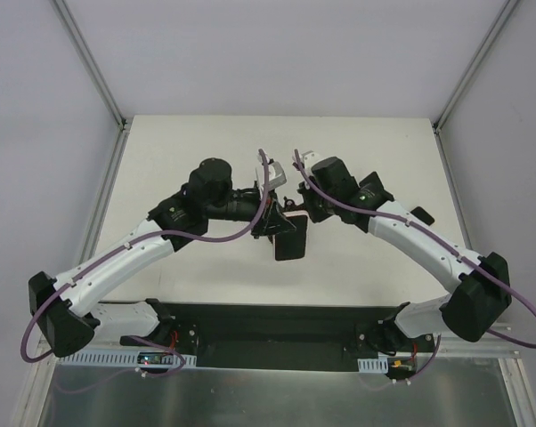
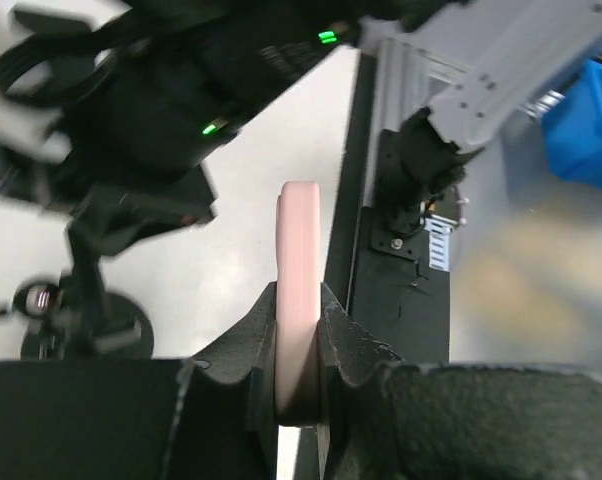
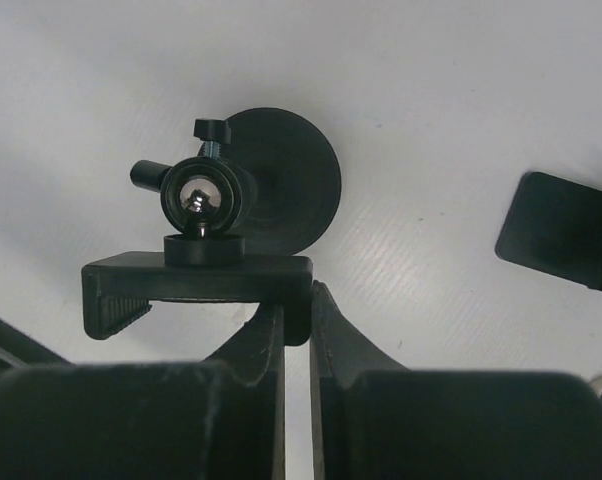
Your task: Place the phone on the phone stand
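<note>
One pink-edged phone (image 2: 301, 235) is pinched edge-on between the jaws of the left gripper (image 2: 298, 325), over the middle of the white table (image 1: 188, 142). Just beside it, the right gripper (image 3: 297, 315) has its jaws clamped on the cradle arm of the black phone stand (image 3: 286, 175).

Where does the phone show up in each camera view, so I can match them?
Top external: phone, a dark rectangle at centre, at the left gripper tip.
Left wrist: its pink edge upright at centre, clamped in that gripper.
Right wrist: not in view; the dark slab at the right edge is another thing.
Shared landmark: phone stand, centre of right wrist, lower left of left wrist.
</note>
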Controlling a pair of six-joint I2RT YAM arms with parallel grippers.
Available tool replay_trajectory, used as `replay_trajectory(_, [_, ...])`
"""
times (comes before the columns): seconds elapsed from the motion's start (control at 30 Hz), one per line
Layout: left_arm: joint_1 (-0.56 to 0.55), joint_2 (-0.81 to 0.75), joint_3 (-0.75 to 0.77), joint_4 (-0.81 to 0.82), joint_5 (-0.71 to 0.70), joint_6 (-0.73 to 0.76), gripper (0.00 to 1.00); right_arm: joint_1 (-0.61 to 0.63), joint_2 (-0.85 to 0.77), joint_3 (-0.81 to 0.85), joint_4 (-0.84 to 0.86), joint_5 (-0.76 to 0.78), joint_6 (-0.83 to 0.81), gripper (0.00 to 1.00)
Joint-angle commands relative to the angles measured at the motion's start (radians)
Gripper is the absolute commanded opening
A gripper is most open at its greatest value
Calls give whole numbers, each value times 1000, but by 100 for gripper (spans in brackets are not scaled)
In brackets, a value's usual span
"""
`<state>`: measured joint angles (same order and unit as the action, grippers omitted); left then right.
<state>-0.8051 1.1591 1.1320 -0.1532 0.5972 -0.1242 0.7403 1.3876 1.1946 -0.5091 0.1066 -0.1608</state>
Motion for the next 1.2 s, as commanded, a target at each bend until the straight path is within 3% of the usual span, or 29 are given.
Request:
replay_trajectory(0.0, [-3, 39, 0, 360, 370, 148, 0, -39, -48, -4, 49, -280, -74, 1])
replay_trajectory(0.13, [-3, 135, 9, 412, 477, 277, 0, -110, -21, 5, 20, -500, -112, 1])
replay_trajectory(0.27, [15, 230, 90, 339, 506, 403, 0, -160, -4, 17, 1, -588, -132, 1])
replay_trajectory(0.5, [64, 373, 209, 293, 636, 411, 0, -186, -16, 22, -9, -694, -175, 1])
replay_trajectory(0.87, [126, 470, 296, 167, 644, 459, 0, -185, -19, 45, -39, -659, -192, 1])
replay_trajectory(1.17, [162, 343, 145, 63, 436, 500, 0, -185, -67, 5, 18, -561, -151, 1])
